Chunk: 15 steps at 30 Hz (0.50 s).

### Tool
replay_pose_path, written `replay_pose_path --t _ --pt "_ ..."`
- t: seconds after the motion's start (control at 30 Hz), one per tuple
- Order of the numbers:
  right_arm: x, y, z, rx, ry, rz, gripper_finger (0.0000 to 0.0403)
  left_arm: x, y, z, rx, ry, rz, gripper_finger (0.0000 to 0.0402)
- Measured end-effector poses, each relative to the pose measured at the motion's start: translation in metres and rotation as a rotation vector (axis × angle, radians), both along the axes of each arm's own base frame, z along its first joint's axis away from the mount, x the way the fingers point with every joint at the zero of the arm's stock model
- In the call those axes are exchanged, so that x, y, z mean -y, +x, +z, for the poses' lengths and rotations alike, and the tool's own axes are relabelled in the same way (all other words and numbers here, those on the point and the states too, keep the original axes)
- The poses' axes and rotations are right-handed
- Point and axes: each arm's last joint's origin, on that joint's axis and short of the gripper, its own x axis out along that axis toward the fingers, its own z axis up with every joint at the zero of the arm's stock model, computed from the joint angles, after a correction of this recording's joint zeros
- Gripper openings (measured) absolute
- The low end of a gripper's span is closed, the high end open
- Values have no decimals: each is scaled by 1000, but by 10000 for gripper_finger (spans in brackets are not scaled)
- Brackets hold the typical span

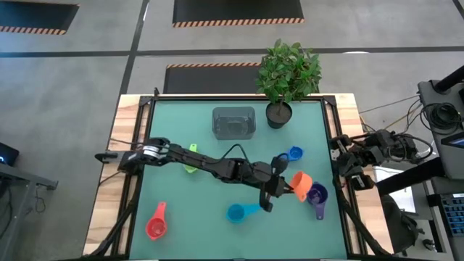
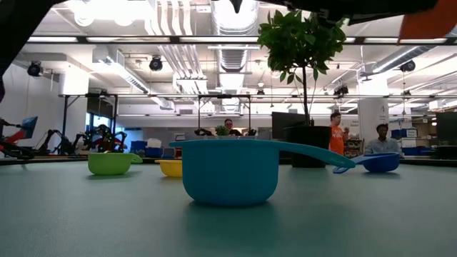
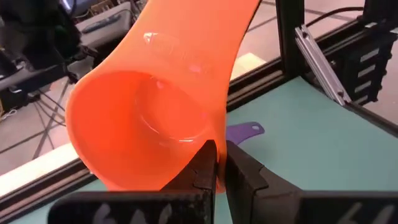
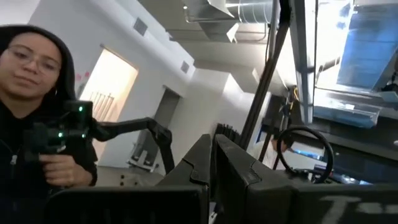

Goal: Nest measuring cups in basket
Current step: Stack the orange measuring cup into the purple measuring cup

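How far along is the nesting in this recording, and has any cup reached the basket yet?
Done: nothing; the basket looks empty. In hand: the left gripper is shut on the orange cup's rim, lifted off the table. Left: the purple cup, two blue cups, red cup and green cup lie loose on the mat. The right gripper waits shut at the table's right edge.

Grey concrete floor (image 1: 87, 65) with striped mats (image 1: 236, 12); ceiling ducts (image 2: 228, 28) overhead.

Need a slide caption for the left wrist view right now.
Left gripper shut on the orange measuring cup's rim, lifted above the green table.
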Motion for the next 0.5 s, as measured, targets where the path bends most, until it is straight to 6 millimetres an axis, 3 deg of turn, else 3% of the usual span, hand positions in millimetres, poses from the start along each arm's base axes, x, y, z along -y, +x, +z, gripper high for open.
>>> replay_pose_path --t 0.5 --pt "0 -1 1 3 9 33 9 -8 31 -17 -88 50 -51 0"
